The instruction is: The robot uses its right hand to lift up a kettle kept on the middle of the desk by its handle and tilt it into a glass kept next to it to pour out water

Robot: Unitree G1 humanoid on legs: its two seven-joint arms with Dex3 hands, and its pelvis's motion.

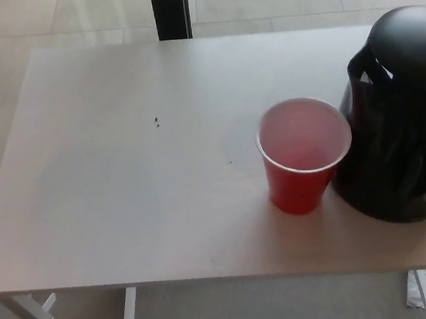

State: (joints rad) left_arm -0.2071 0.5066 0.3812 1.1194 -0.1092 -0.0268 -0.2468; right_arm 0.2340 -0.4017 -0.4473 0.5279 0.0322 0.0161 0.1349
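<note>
No readable text, label, brand, number or sign was found. The black kettle [403, 120] at the desk's right edge showed a plain surface. The red cup [302, 156] just beside it carried no print. The desk [123, 186] top bore no markings.

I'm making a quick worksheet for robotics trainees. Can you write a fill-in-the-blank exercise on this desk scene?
1. The cup beside the kettle is coloured ____.
2. The kettle stands on the desk to the cup's ____ in the picture.
3. The cup stands ____, its mouth facing up.
4. The number of robot hands in view is ____.

Missing words: red; right; upright; zero
</note>
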